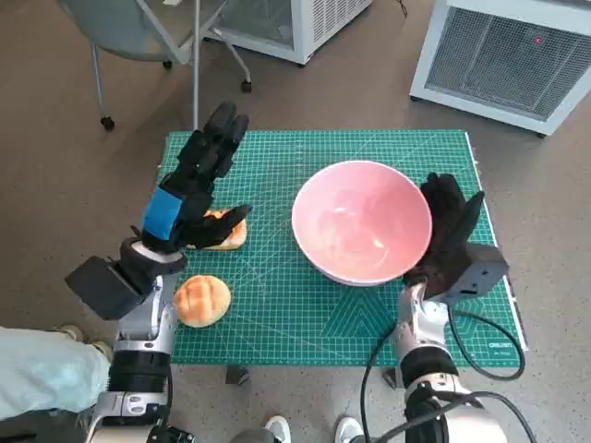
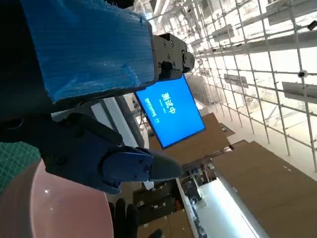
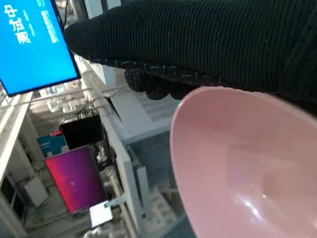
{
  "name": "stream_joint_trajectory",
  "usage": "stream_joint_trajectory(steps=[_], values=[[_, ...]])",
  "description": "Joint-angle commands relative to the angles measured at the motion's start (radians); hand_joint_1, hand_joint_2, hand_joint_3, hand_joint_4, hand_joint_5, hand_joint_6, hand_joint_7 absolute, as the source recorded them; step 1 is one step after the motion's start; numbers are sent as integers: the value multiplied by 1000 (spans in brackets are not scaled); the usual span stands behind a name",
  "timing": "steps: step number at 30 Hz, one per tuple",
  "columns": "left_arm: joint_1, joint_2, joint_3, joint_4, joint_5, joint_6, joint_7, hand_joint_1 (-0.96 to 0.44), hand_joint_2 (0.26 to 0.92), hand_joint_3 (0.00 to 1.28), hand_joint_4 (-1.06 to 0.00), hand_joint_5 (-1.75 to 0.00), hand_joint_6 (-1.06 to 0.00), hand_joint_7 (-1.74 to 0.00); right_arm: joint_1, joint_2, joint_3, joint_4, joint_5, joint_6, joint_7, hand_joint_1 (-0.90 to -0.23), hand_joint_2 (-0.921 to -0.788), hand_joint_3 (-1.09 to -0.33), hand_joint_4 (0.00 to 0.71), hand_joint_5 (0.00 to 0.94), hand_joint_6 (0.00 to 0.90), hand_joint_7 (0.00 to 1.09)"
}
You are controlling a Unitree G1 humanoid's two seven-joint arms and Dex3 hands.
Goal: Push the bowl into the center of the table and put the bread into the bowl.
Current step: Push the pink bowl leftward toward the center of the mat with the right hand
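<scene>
I can read white Chinese characters "测试中" on the blue screen [image 2: 171, 111] in my left wrist view, with smaller lines under them too small to read, and faint illegible print at the cutting mat's [image 1: 277, 305] corner.

A green cutting mat [image 1: 277, 314] covers the tabletop. On it stand a pink bowl [image 1: 362, 221] right of centre and two bread rolls at the left, one [image 1: 202, 300] near the front edge, one [image 1: 227, 233] just behind it.
</scene>
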Motion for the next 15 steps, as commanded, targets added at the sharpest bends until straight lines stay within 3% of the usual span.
stream_joint_trajectory(steps=[1,15], values=[[20,7,3,-20,10,-2,13,-656,921,318,-142,-2,-141,-89,-5,17,7,19,-6,35,-9,-492,-921,-875,11,5,40,262],[32,10,1,-34,31,-9,37,-659,921,324,-142,-1,-144,-83,-29,21,51,23,-56,76,-52,-513,-921,-869,33,10,60,285]])
